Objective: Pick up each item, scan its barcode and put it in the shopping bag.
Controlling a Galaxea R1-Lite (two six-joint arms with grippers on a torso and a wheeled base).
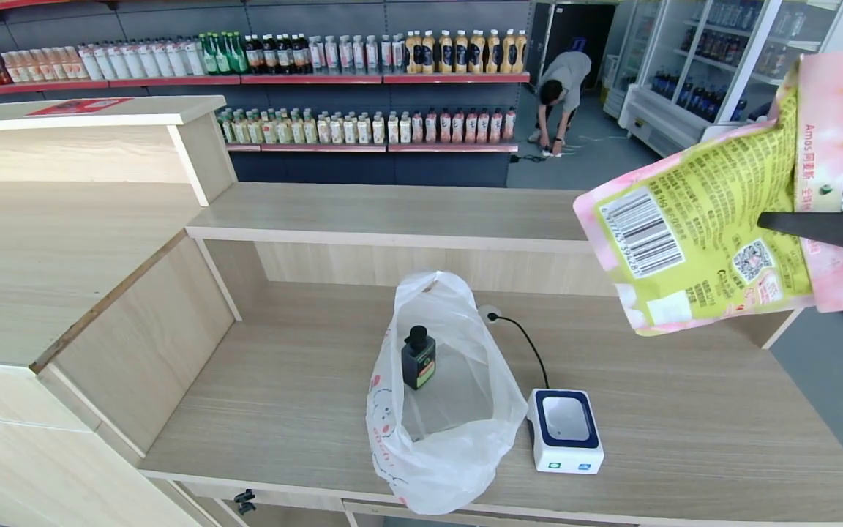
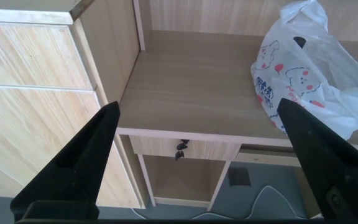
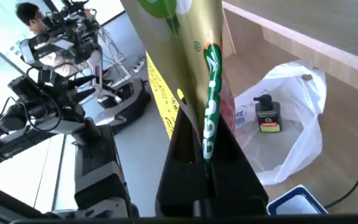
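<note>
The right gripper (image 3: 205, 155) clamps the snack pouch (image 1: 714, 212) by one edge, held high and well apart from the scanner (image 1: 565, 428) and shopping bag (image 1: 392, 432), the left gripper (image 2: 197, 106) standing wide and empty; risk: the limp pouch may swing or slip in that edge grip, or its barcode (image 1: 641, 233) may miss the scanner window.
</note>
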